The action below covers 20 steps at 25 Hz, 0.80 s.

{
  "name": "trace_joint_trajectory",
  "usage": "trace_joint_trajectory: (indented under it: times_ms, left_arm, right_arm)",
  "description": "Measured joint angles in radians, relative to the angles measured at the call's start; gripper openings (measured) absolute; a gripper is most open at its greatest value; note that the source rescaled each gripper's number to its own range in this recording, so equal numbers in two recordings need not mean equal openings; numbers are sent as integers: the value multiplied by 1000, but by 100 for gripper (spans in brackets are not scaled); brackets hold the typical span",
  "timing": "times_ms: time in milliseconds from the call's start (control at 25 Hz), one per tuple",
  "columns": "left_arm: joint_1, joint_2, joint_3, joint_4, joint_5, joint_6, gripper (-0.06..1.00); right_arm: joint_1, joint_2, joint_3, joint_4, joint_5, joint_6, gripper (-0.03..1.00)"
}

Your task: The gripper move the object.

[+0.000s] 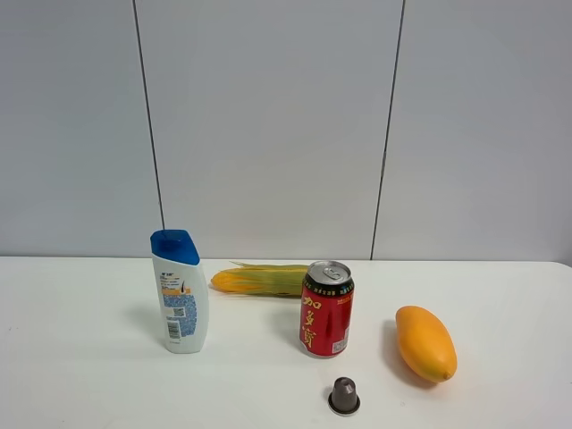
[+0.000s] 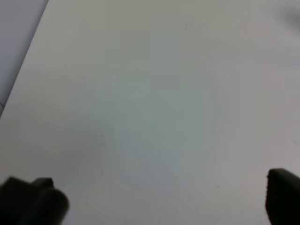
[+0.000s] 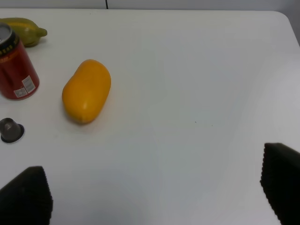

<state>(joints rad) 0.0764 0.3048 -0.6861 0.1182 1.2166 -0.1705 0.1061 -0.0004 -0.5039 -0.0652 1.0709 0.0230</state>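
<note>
The left gripper (image 2: 159,199) stands spread wide, its two black fingertips at the opposite lower corners of the left wrist view with nothing but bare white table (image 2: 150,93) between them; it pinches nothing, and the shampoo bottle does not show in that view at all, so the exact bearing from claw to bottle cannot be read there. The right gripper (image 3: 154,187) is likewise spread and empty, looking across the table toward a mango (image 3: 86,90), a red drink can (image 3: 16,70) and a small dark coffee capsule (image 3: 11,130). Neither arm appears in the high view, so both seem to be held back from the objects. There the shampoo bottle (image 1: 180,292) stands upright on its base, blue flip cap on top, long axis vertical, well to the left of the red drink can, with an ear of corn (image 1: 259,280) lying behind the gap between them. Since the bottle sits on the left arm's side of the can, the left claw is probably the nearer one, and its approach would likely need jaws closing across the bottle's narrower sides.
</note>
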Motion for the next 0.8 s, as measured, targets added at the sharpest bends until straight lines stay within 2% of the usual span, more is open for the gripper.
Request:
trace_joint_trajectory:
  times_ms: [240, 600, 800]
  left_arm:
    - [0, 0, 0, -28, -44, 141, 99]
    - [0, -102, 151, -92, -106, 162, 99]
    - [0, -185, 167, -96, -118, 182, 99]
  right_arm:
    - [0, 0, 0, 0, 0, 0, 100]
    - [0, 0, 0, 0, 0, 0, 100]
    - [0, 0, 0, 0, 0, 0, 100]
